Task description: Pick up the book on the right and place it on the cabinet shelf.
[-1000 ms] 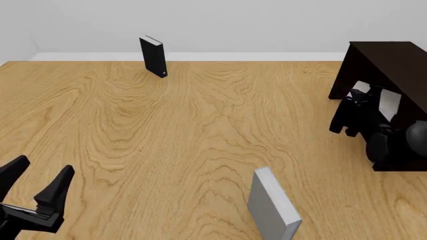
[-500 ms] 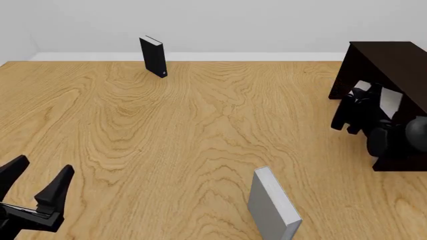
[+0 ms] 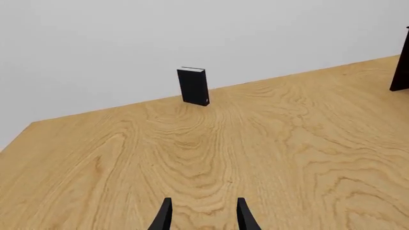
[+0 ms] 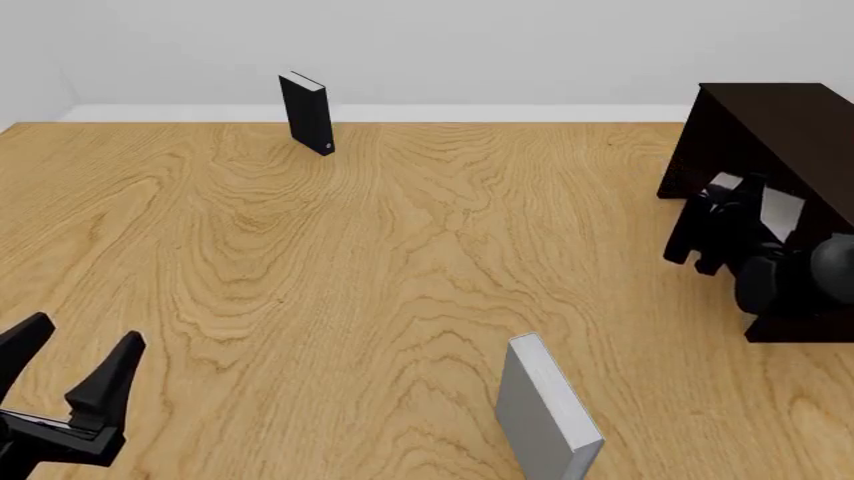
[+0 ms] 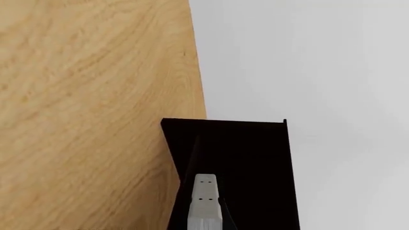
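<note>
One light-grey book point(image 4: 763, 208) sits clamped in the right gripper point(image 4: 731, 222) at the mouth of the cabinet shelf point(image 4: 801, 215) — dark cabinet point(image 4: 774, 120) at the table's point(image 4: 400, 260) right edge. Nearer stands a second grey book point(image 4: 545, 412); a black book point(image 4: 307, 112) far back. The left gripper point(image 4: 74, 370) hovers empty, fingers spread.

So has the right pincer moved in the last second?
Yes, slightly. In the front view the right pincer has shifted a little to the right, deeper into the cabinet, carrying the book.
</note>
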`<action>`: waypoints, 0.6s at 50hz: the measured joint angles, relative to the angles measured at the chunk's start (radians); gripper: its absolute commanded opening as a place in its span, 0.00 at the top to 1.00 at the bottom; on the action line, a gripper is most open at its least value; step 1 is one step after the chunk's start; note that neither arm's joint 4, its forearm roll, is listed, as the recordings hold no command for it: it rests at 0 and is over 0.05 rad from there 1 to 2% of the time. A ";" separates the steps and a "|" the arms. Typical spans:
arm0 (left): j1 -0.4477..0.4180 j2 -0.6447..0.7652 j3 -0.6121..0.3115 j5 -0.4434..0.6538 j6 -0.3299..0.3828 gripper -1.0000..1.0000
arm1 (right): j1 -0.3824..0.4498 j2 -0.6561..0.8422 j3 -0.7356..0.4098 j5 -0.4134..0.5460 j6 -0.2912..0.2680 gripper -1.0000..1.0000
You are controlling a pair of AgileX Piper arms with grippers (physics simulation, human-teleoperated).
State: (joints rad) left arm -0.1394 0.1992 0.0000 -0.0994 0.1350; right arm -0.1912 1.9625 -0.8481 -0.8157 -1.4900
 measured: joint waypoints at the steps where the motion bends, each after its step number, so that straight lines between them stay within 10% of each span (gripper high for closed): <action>1: 0.000 -0.001 0.000 0.001 0.000 0.00 | 0.000 0.000 0.001 0.002 0.001 1.00; 17: 0.000 -0.011 0.000 0.010 -0.003 0.00 | -0.003 -0.015 0.004 0.038 0.031 1.00; 18: 0.000 -0.010 0.000 0.009 -0.004 0.00 | -0.002 -0.017 0.004 0.040 0.033 0.00; 30: -0.001 -0.003 0.000 -0.001 -0.006 0.00 | 0.001 -0.034 0.007 0.070 0.070 0.00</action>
State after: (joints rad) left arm -0.1406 0.1958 0.0000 -0.1001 0.1289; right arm -0.1897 1.9288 -0.8412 -0.7459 -1.4202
